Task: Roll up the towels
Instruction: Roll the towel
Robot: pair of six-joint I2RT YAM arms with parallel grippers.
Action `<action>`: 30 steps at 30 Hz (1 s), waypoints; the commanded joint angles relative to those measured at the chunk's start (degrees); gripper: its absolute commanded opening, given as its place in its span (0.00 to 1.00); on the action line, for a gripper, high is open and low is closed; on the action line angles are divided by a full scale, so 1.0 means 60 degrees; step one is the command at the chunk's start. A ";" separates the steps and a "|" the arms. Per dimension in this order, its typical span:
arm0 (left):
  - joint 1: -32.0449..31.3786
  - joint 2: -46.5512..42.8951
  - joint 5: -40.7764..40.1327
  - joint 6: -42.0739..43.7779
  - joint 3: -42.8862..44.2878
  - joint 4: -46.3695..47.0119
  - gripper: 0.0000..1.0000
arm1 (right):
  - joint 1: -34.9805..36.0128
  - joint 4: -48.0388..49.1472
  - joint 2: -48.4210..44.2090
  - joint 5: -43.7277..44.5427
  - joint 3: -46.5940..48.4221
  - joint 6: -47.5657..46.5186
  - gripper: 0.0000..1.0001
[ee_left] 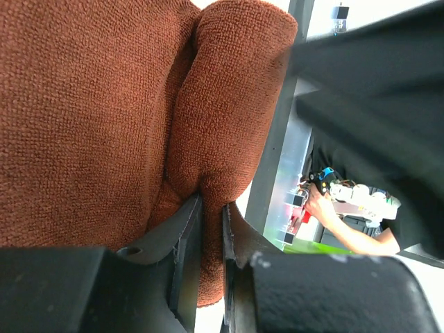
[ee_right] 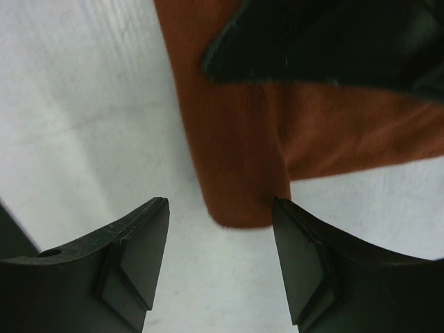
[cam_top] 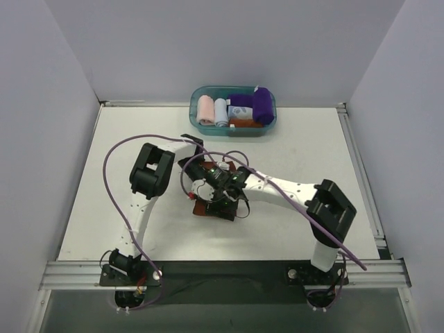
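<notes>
At the centre of the top view, the rust-brown towel (ee_left: 229, 104) is pinched at a fold by the narrowly closed left end effector (ee_left: 211, 208). The right end effector (ee_right: 220, 208) is spread wide above the corner lying on the counter (ee_right: 83, 104). The roll should be wound tightly, with its edges aligned.

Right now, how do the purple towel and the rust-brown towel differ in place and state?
The purple towel sits in the blue basket at the far edge; the rust-brown towel lies on the table. The purple towel is bundled and untouched; the rust-brown towel is pinched by the left gripper, jaws shut, with the right gripper open above its corner. Both are plain, single-coloured cloth.
</notes>
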 commanded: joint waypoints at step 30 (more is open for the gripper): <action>0.5140 -0.5344 0.1663 0.0154 -0.4030 0.3587 0.60 | -0.1337 -0.1847 0.3423 -0.5225 0.1055 -0.0156 0.00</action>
